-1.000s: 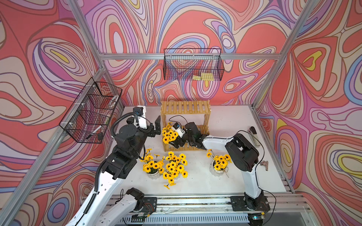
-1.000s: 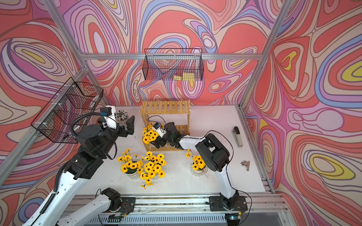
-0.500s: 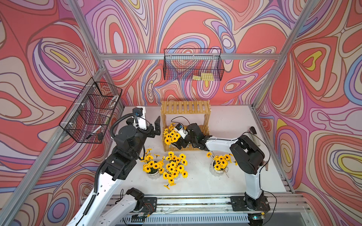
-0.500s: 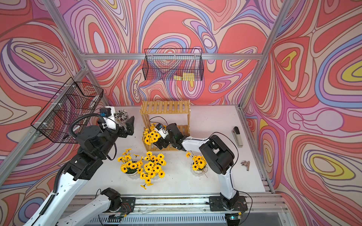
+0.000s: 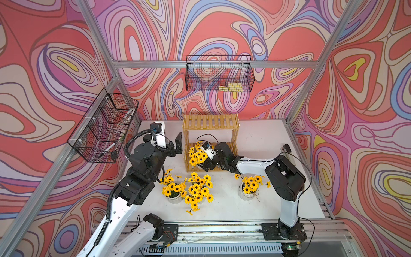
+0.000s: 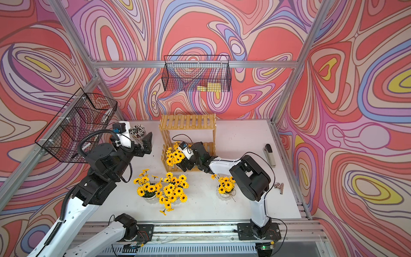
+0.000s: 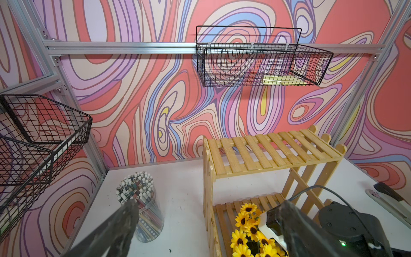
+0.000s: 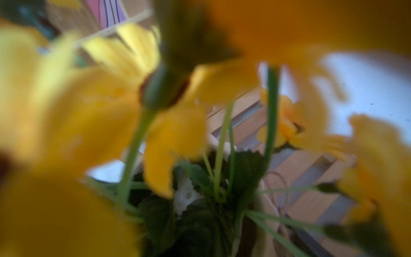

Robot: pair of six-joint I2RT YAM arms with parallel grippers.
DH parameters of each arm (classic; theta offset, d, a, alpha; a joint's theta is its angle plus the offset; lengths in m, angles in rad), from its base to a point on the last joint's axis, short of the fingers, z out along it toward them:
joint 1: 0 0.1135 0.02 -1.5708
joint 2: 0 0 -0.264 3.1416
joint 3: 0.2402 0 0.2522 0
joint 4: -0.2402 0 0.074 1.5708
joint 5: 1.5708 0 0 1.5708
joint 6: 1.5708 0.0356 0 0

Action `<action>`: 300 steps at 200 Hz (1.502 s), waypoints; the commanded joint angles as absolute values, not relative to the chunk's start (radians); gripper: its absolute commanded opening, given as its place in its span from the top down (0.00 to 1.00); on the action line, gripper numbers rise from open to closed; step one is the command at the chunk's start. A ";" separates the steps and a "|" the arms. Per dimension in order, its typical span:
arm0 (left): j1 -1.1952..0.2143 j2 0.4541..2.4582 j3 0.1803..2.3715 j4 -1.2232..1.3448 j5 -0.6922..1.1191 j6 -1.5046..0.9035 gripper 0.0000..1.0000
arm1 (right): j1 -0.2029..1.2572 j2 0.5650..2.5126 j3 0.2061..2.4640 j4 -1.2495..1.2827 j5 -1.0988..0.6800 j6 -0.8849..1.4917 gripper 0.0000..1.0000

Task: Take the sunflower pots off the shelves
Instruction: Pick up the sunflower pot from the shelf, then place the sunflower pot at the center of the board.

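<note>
Over the last second the right gripper [image 5: 206, 165] has stayed at the front of the lower shelf [image 6: 209, 146], and the shelf pot [image 5: 196, 155] it reaches into has shifted only slightly. The right arm's elbow has swung out toward the right wall; the left arm has barely moved.

The right gripper's fingers are hidden among the flowers and under its own wrist in both top views. The right wrist view gives only blurred petals, stems and wooden slats, so their spread and any grip on the pot cannot be told. The left gripper [image 5: 176, 145] stands wide open and holds nothing, in the air just left of the shelves [image 5: 211, 121]. Its two fingers [image 7: 124, 224] show far apart in the left wrist view.

There are four sunflower pots. One is the shelf pot on the lower tier. Three stand on the table [image 5: 255, 138] in front of the shelves: the left pot [image 5: 172, 191] and middle pot [image 5: 199, 190] with flowers touching, and the right pot [image 5: 250, 187] apart beside the right arm. Two wire baskets hang on the walls, the back basket [image 5: 219, 75] and the side basket [image 5: 104, 129]. One cup of pencils [image 6: 138, 133] stands behind the left gripper. One stapler [image 6: 270, 155] and one metal clip [image 6: 279, 187] lie near the table's right edge.
</note>
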State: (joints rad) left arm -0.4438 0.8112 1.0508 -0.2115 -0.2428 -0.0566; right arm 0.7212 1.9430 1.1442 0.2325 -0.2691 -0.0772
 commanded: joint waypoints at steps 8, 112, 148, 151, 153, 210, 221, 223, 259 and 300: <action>-0.437 0.798 1.040 -0.178 -0.241 -0.063 0.00 | 0.724 1.877 1.141 0.295 -0.252 -0.074 1.00; -0.436 0.800 1.022 -0.157 -0.233 -0.069 0.00 | 0.723 1.763 1.079 0.249 -0.221 -0.057 1.00; -0.436 0.804 1.019 -0.150 -0.229 -0.071 0.00 | 0.724 1.681 1.019 0.228 -0.209 -0.046 1.00; -0.437 0.804 1.019 -0.150 -0.227 -0.071 0.00 | 0.724 1.678 1.014 0.226 -0.210 -0.046 1.00; -0.436 0.803 1.019 -0.150 -0.228 -0.071 0.00 | 0.724 1.671 1.011 0.224 -0.209 -0.045 1.00; -0.436 0.790 1.012 -0.149 -0.222 -0.080 0.00 | 0.727 1.522 0.897 0.179 -0.198 -0.020 1.00; -0.436 0.788 1.011 -0.149 -0.221 -0.083 0.00 | 0.728 1.488 0.872 0.165 -0.197 -0.018 1.00; -0.436 0.788 1.011 -0.148 -0.222 -0.083 0.00 | 0.729 1.483 0.868 0.162 -0.198 -0.018 1.00; -0.436 0.782 1.011 -0.146 -0.218 -0.087 0.00 | 0.739 1.396 0.798 0.132 -0.182 -0.002 1.00; -0.436 0.781 1.011 -0.143 -0.213 -0.095 0.00 | 0.768 1.312 0.739 0.086 -0.147 0.016 1.00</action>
